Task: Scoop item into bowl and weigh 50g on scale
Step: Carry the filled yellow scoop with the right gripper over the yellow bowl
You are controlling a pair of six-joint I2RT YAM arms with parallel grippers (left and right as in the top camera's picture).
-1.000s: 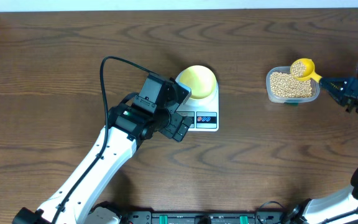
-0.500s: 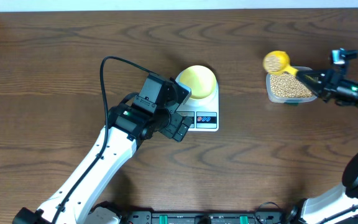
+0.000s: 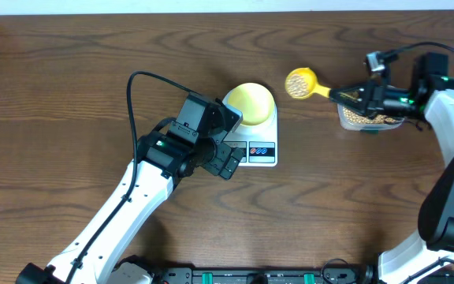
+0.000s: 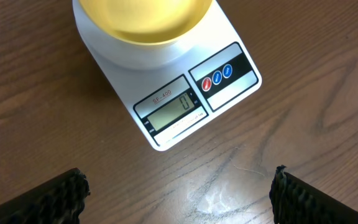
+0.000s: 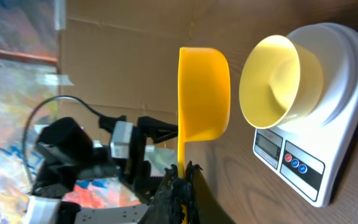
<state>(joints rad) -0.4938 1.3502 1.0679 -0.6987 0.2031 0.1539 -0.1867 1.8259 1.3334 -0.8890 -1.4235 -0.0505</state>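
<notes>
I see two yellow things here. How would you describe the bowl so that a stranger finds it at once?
On the wooden table, find the white scale near the middle. The bowl stands on top of it. It is pale yellow, empty and has no handle, unlike the brighter, long-handled scoop of beans to its right.
</notes>
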